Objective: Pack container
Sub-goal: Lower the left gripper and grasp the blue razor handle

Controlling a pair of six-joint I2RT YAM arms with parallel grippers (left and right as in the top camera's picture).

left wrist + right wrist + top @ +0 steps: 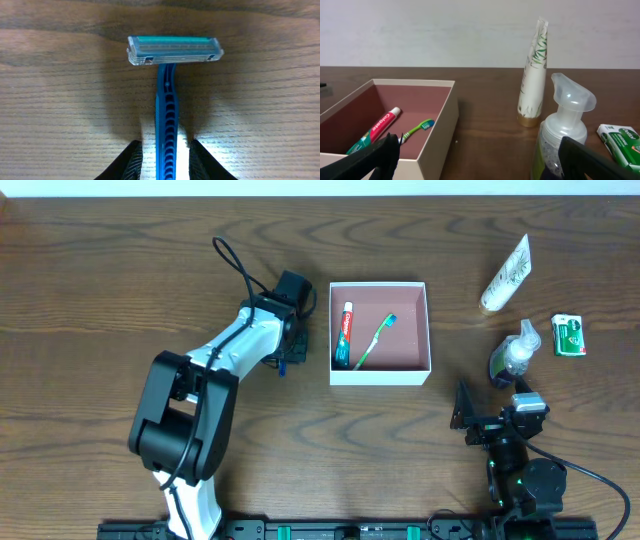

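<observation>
Overhead: straight down. Left wrist: close above table (60, 100). Right wrist: low, level; shares container (440, 135) with overhead.

Btm of razor (166, 100) handle cut off (left wrist view).

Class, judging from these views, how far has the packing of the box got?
Done: toothpaste and toothbrush lie in the box. Under way: the left claw is open around the razor's handle, outside the box. To go: the tube, pump bottle and green packet sit outside it; the right claw is open and empty.
</observation>
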